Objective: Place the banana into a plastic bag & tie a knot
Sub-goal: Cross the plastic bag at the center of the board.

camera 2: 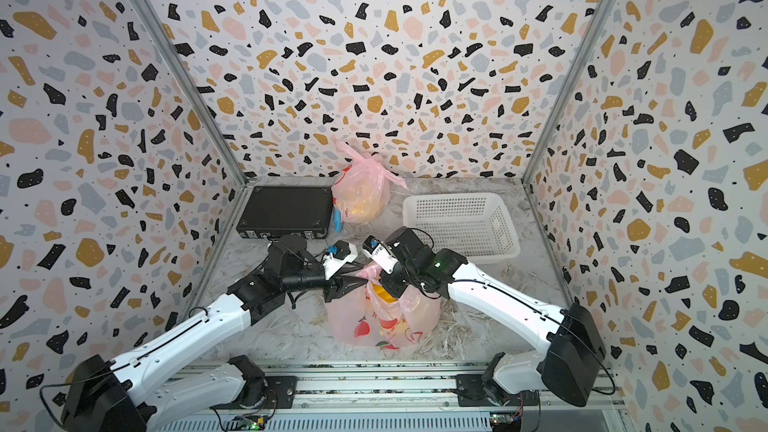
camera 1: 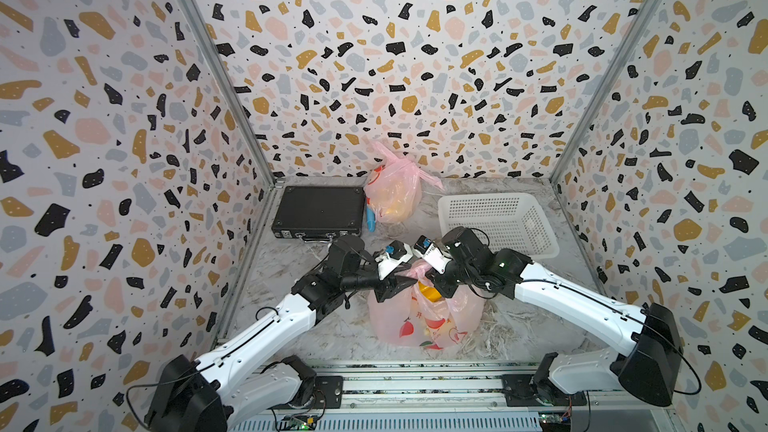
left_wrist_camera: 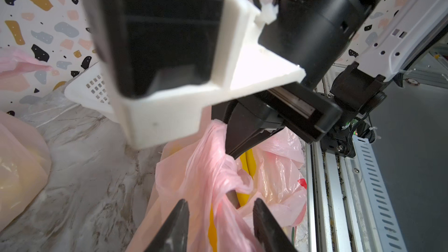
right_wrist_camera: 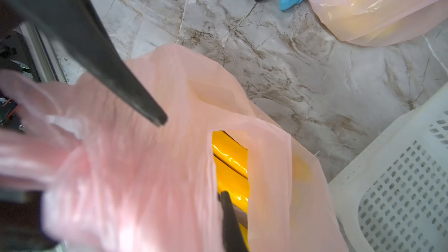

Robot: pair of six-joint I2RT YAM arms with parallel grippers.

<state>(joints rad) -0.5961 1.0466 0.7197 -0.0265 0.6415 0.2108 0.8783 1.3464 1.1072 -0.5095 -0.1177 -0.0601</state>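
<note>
A translucent pink plastic bag (camera 1: 415, 322) stands at the front middle of the marble table, in both top views (camera 2: 374, 322). The yellow banana (right_wrist_camera: 230, 156) lies inside it and shows through the mouth (left_wrist_camera: 249, 163). My left gripper (left_wrist_camera: 220, 212) is open, with the twisted pink handle running between its fingers (left_wrist_camera: 181, 214). My right gripper (left_wrist_camera: 242, 139) is shut on the top of that handle, just above the bag's mouth. In the top views both grippers meet over the bag, the left gripper (camera 1: 401, 282) from the left and the right gripper (camera 1: 438, 280) from the right.
A second pink bag (camera 1: 392, 193), tied shut, stands at the back wall. A black case (camera 1: 320, 211) lies to its left, with a blue object (camera 1: 370, 220) between them. A white perforated basket (camera 1: 496, 222) sits at the back right, close behind my right arm.
</note>
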